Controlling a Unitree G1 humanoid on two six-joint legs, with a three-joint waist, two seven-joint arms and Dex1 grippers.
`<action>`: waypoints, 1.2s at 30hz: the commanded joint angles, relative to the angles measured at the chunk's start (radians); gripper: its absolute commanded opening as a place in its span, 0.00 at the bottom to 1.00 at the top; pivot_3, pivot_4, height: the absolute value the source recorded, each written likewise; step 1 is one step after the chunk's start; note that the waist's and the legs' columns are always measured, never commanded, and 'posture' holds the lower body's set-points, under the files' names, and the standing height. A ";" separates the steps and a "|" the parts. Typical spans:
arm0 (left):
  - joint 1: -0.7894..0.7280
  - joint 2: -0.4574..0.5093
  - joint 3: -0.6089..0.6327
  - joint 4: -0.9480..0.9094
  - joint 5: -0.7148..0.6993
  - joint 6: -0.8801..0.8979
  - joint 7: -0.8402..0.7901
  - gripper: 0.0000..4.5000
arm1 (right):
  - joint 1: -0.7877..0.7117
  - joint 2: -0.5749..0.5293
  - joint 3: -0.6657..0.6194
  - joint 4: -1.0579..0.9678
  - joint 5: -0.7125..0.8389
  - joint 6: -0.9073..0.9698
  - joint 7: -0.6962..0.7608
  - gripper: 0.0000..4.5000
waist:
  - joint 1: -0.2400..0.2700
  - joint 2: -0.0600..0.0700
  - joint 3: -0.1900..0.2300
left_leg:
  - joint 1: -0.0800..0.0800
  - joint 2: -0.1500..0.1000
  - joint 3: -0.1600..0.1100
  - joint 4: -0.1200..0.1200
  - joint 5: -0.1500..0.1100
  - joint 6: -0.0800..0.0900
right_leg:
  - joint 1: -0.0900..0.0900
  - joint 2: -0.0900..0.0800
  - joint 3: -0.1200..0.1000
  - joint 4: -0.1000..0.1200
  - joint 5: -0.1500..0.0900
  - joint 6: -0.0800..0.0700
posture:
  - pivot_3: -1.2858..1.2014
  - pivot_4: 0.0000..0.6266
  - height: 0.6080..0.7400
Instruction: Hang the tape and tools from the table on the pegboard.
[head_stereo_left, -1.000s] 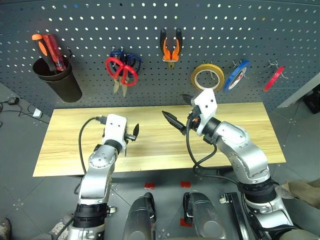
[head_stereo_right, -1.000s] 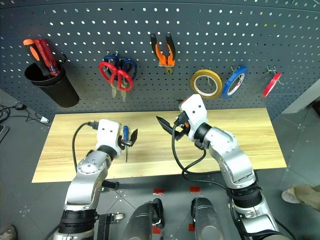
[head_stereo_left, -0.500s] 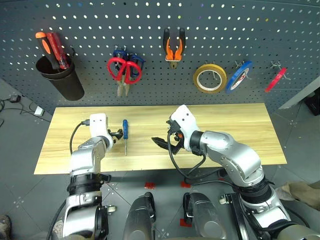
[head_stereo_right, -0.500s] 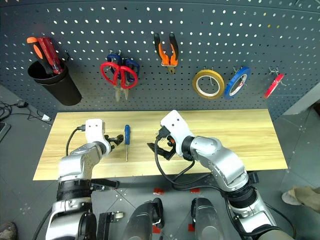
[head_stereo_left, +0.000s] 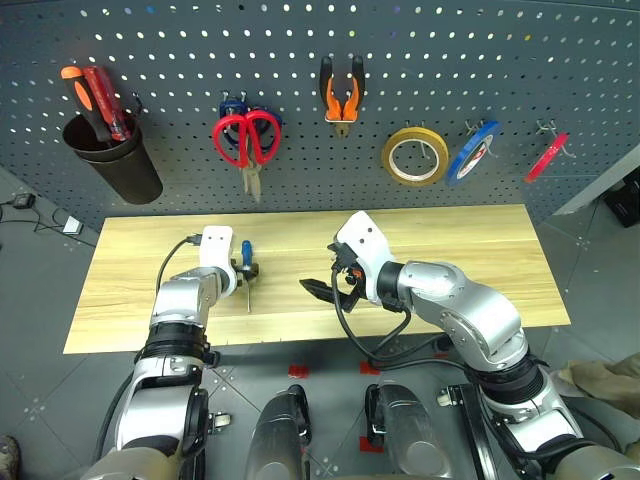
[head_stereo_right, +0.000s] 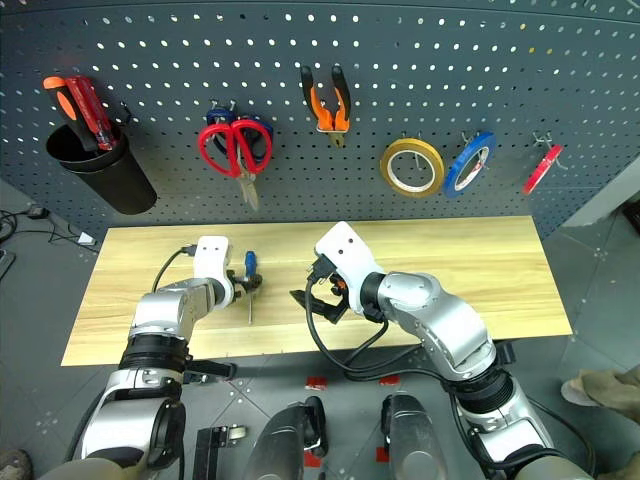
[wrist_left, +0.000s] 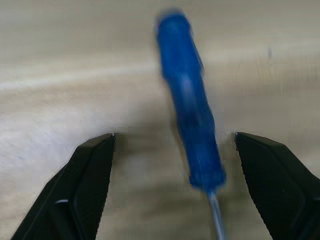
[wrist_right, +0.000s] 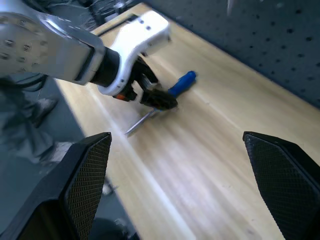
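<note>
A small blue-handled screwdriver (head_stereo_left: 246, 250) lies on the light wood table (head_stereo_left: 470, 250), handle toward the pegboard (head_stereo_left: 180, 60). My left gripper (head_stereo_left: 247, 275) is open and low over it. In the left wrist view, its black fingers (wrist_left: 85, 190) stand either side of the blue handle (wrist_left: 187, 135). My right gripper (head_stereo_left: 325, 290) is open and empty, hovering mid-table and pointing toward the left one. On the pegboard hang the red-handled scissors (head_stereo_left: 245, 138), the orange-and-black pliers (head_stereo_left: 341, 95) and the thin red tape (head_stereo_left: 549, 157).
A black cup (head_stereo_left: 112, 160) holding red and orange screwdrivers hangs at the pegboard's left. A yellow roll (head_stereo_left: 414, 155) and a blue roll (head_stereo_left: 473, 150) hang between the pliers and the red tape. A blue-handled tool sits behind the scissors.
My left gripper came down and moved right, from beside the screwdriver to straddling its handle. My right gripper dropped from near the board to mid-table and then held still.
</note>
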 joint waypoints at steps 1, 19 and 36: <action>0.017 -0.007 -0.001 0.019 -0.003 0.002 0.001 0.81 | -0.007 -0.005 0.014 -0.056 0.017 -0.006 0.021 1.00 | 0.001 0.000 0.000 | 0.000 0.000 0.000 0.000 0.000 0.000 | 0.000 0.000 0.000 0.000 0.000 0.000 | 0.43 0.52 1.00; 0.228 0.236 0.017 -0.286 -0.013 -0.348 -0.239 0.12 | -0.012 -0.049 0.035 -0.070 -0.035 -0.201 0.075 1.00 | -0.005 0.000 -0.001 | 0.000 0.001 0.000 -0.001 0.000 0.000 | -0.001 0.000 0.000 -0.001 0.000 0.000 | 0.43 0.44 1.00; 0.167 0.337 0.534 -0.839 -0.465 -0.218 -0.135 0.12 | -0.038 -0.090 -0.012 -0.101 -0.010 -0.316 0.169 1.00 | 0.007 -0.007 -0.007 | 0.000 0.000 -0.003 0.002 0.000 0.000 | 0.001 0.000 -0.003 0.002 0.002 -0.001 | 0.46 0.36 1.00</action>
